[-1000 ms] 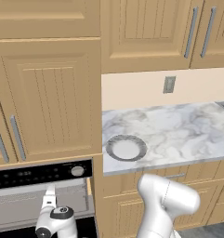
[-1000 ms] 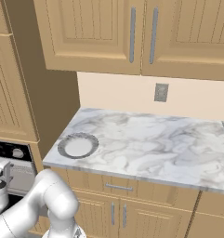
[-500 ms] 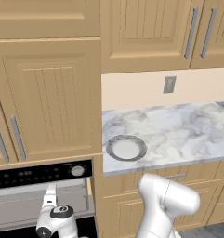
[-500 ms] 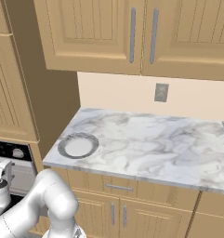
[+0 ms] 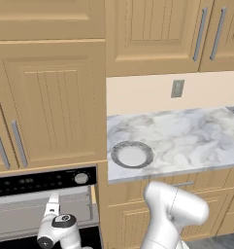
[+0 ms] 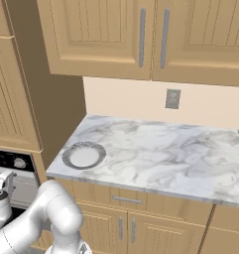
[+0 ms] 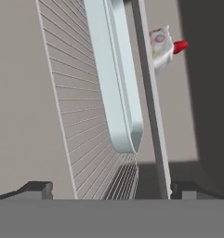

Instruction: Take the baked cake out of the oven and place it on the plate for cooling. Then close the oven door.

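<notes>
fingers (image 7: pixel 108 189) spread wide, holding nothing, aimed into the oven (image 5: pixel 41 204). the baked cake (image 7: pixel 162 46) sits upper right in the hand view; the plate (image 5: pixel 132 154) waits on the bench (image 6: pixel 180 154).

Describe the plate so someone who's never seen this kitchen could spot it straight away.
Find the marble counter under the wooden wall cabinets, to the right of the built-in oven. The plate lies flat at that counter's left front corner, near the edge. It is a round shallow dish with a grey metallic rim and a white centre, the only loose thing on the marble.
</notes>
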